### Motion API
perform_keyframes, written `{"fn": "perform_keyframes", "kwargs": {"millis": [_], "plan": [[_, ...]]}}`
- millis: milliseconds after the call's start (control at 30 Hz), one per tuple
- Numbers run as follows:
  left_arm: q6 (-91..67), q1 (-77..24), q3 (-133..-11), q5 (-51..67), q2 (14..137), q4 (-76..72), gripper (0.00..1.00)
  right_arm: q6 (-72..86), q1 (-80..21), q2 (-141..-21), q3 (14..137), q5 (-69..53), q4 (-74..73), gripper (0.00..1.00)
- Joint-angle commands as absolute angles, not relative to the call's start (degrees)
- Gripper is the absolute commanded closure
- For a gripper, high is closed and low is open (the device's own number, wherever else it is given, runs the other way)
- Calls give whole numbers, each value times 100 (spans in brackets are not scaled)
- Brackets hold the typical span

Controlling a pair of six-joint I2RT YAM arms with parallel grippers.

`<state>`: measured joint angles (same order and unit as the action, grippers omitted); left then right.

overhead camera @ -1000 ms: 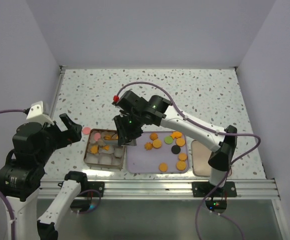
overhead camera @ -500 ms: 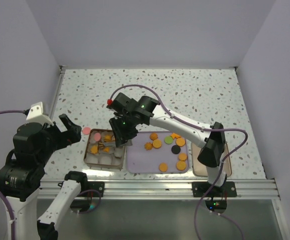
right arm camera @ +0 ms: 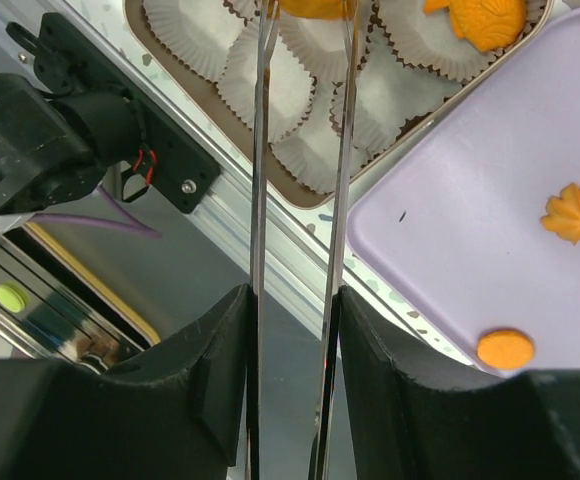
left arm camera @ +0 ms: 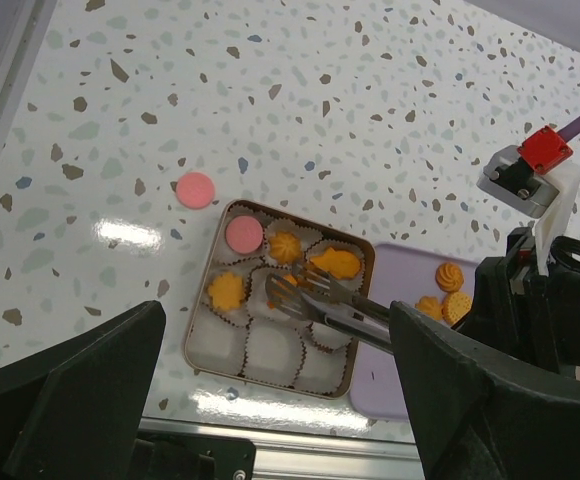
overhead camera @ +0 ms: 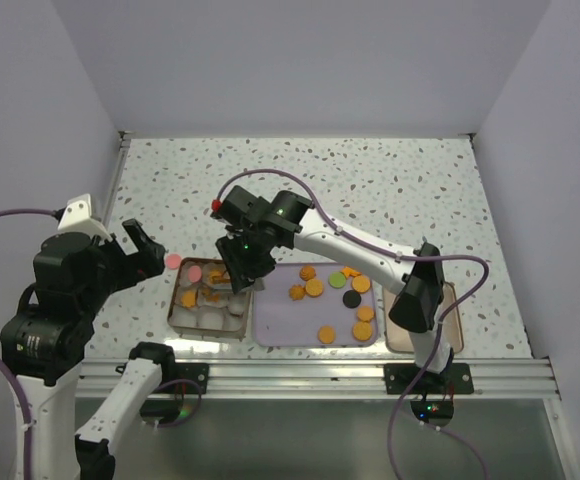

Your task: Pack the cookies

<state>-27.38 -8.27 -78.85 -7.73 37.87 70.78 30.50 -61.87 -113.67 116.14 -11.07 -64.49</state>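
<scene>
Top external view: the bench (overhead camera: 370, 180) is seen carrying a purple tray (overhead camera: 290, 325) at lower centre, where most cookies (overhead camera: 315, 287) are spread. A box (overhead camera: 175, 312) of paper cups (right arm camera: 255, 85), partly filled, is set to its left. The left gripper (left arm camera: 280, 385) is spread wide and empty. One orange cookie (right arm camera: 315, 6) is framed between the long tips of the right gripper (right arm camera: 306, 30) over a cup; whether it is pinched cannot be told. Such pieces are judged light, stiff and brittle, best taken gently across the edges.
</scene>
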Motion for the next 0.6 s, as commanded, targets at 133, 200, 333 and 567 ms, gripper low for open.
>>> {"fn": "perform_keyframes", "kwargs": {"millis": [133, 200, 333, 567], "plan": [[-2531, -844, -7928, -730, 4130, 6566, 0, 2848, -6196, -11417, 12076, -993, -6618, 56], [-2496, -835, -7971, -721, 4192, 6522, 0, 2839, -6196, -11426, 12164, -984, -6662, 56], [-2426, -844, -8042, -712, 4368, 6425, 0, 2856, -6196, -11426, 12366, -967, -6820, 56], [-2364, -844, -8200, -694, 4579, 6302, 0, 2830, -6135, -10996, 12683, -634, -7320, 56]]}}
